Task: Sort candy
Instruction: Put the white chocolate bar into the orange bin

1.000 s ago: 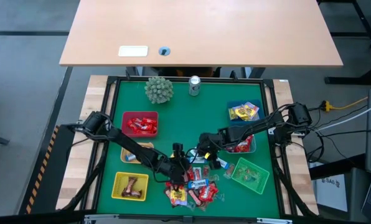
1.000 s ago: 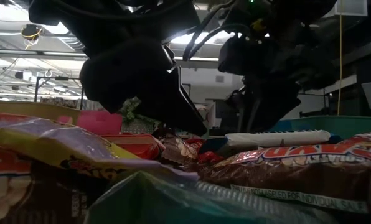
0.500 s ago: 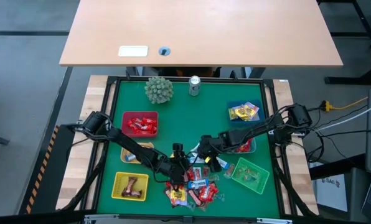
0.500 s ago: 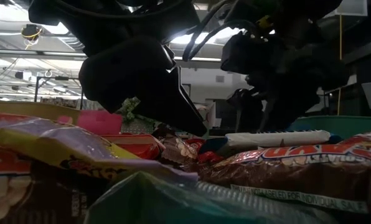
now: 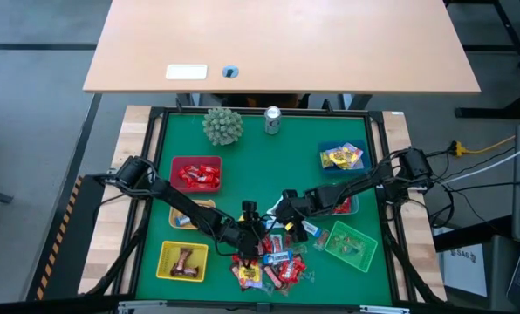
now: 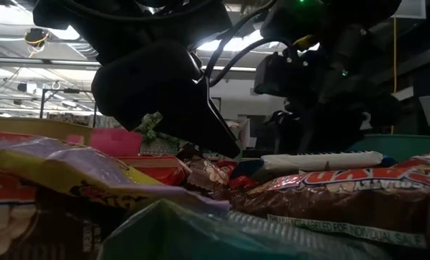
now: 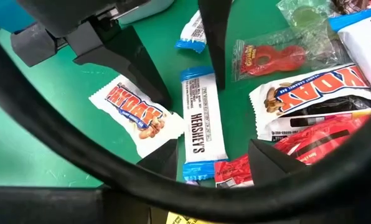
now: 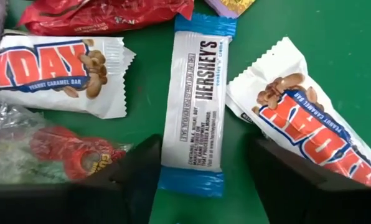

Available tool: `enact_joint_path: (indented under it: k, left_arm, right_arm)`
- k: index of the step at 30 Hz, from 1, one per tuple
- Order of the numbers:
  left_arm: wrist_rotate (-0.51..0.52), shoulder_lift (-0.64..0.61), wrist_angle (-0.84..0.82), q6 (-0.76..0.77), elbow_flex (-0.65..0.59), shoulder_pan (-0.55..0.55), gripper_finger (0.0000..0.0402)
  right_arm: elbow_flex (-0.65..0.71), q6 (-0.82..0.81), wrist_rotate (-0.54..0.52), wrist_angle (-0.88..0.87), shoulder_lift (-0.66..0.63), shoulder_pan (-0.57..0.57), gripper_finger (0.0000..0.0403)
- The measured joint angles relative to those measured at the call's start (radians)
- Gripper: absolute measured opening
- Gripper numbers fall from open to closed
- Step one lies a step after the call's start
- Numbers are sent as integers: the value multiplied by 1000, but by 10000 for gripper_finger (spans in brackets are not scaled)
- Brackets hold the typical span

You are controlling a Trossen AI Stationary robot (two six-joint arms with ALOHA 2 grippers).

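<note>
The candy (image 5: 270,263) lies heaped on the green mat near the front edge. At the heap's far side a white, blue-ended Hershey's bar (image 8: 198,93) lies flat between two Payday wrappers (image 8: 55,68) (image 8: 297,118). My right gripper (image 8: 201,144) is open above the bar's near blue end, slanting down, one finger on each side. It also shows in the high view (image 5: 288,223). My left gripper (image 7: 213,158) is open too and hangs still over the bar's other end (image 7: 201,169), at the heap's left (image 5: 251,239).
Small baskets ring the heap: red (image 5: 196,173), blue (image 5: 341,157), green (image 5: 350,244), yellow (image 5: 183,260), and one under each arm. A spiky green ball (image 5: 222,125) and a silver can (image 5: 272,120) stand at the far edge. A red gummy packet (image 7: 279,53) lies beside the bar.
My right gripper has sunk a little. The left arm and the candy have kept still.
</note>
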State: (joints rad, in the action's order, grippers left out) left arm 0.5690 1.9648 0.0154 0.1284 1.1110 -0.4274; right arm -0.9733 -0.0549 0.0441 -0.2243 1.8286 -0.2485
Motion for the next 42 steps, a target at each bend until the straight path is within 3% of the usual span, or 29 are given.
enact_joint_path:
  k: [8,13,28,42]
  left_arm:
    - [-1,0,0,0,0,0,183]
    - [-2,0,2,0,0,-1,183]
    - [-2,0,67,-9,0,-2,183]
    - [-2,-2,79,-73,0,-6,183]
  right_arm:
    - [0,-1,0,-1,2,0,135]
    - [1,-1,13,-2,2,0,102]
    - [-63,-1,117,-42,-21,0,111]
    - [-198,-16,121,-198,-23,32,112]
